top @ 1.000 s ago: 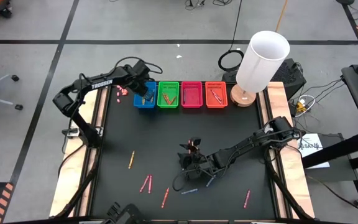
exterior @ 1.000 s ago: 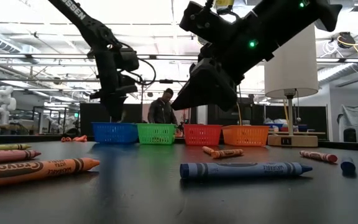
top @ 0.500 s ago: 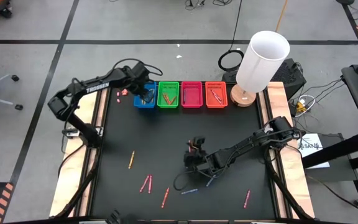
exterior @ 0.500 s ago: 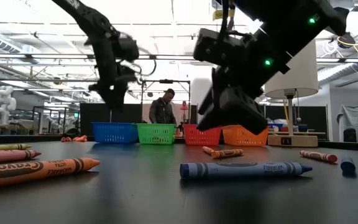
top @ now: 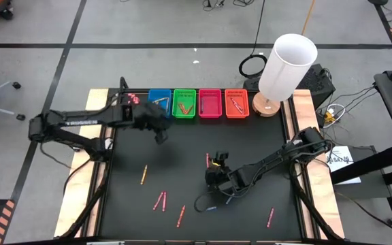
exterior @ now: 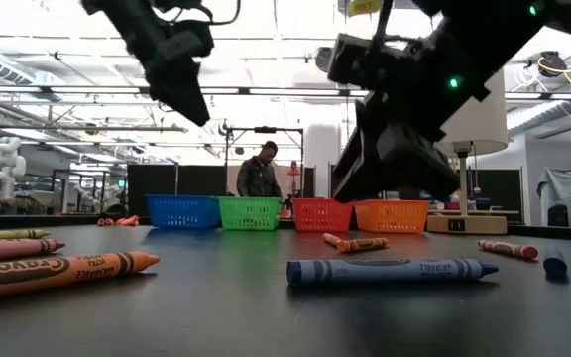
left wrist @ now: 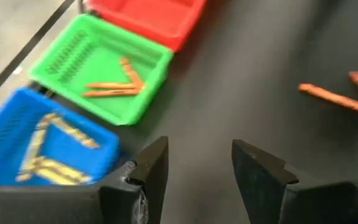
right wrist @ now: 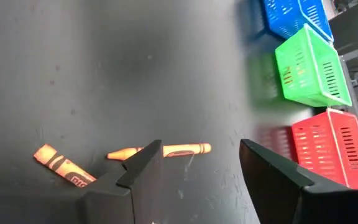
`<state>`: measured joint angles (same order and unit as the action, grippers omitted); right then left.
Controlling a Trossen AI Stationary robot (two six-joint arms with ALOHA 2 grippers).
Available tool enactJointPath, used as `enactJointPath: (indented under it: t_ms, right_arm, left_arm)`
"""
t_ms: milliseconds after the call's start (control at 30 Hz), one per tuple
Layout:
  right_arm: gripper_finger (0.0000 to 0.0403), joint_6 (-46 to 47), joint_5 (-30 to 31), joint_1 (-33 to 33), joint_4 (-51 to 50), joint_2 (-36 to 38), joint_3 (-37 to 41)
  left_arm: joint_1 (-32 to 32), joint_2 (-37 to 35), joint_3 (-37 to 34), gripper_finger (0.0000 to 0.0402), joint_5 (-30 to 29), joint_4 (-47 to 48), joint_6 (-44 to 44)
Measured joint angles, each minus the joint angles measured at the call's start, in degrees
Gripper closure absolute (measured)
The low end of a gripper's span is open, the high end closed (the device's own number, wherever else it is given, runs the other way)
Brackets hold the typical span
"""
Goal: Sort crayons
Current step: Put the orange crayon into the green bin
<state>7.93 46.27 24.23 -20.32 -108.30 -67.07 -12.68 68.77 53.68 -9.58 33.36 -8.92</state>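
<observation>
Our left pincer [top: 160, 133] hangs open, empty, just before the blue basket [top: 158, 99]. Our right pincer [top: 214, 163], open, hovers mid-table [top: 250, 136]; crayons [top: 160, 201] lie scattered near the front edge.

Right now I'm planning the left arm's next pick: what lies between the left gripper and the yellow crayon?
Nothing: the high view shows only bare mat between the left gripper and the yellow crayon.

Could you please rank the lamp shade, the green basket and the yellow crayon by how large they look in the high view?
1. The lamp shade, though it stands taller and so nearer the overhead camera, which inflates it.
2. The green basket.
3. The yellow crayon, a thin short stick lying on the table, clearly the smallest.
</observation>
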Motion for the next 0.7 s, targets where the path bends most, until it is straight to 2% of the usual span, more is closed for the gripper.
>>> enactJointPath:
  t_ms: [167,400,567,700]
  right_arm:
    - [0.0207,-1.62,-1.34,0.02,0.08,3.28,0.0]
    - [0.0206,-0.89,-7.7,-2.11,2.35,5.52,0.0]
    - [0.0206,5.7,-11.7,-4.05,2.95,5.15,0.0]
    - [0.0206,11.59,-12.1,-4.76,2.92,5.08,0.0]
  left_arm:
    - [6.91,-4.5,-9.57,0.0228,-3.01,-11.21,-4.37]
    - [13.6,-5.06,-19.56,0.0228,-10.69,-24.89,-10.19]
    - [17.12,-5.05,-23.8,0.0228,-12.8,-32.24,-13.27]
    - [19.78,-5.05,-25.87,0.0228,-13.48,-37.13,-13.25]
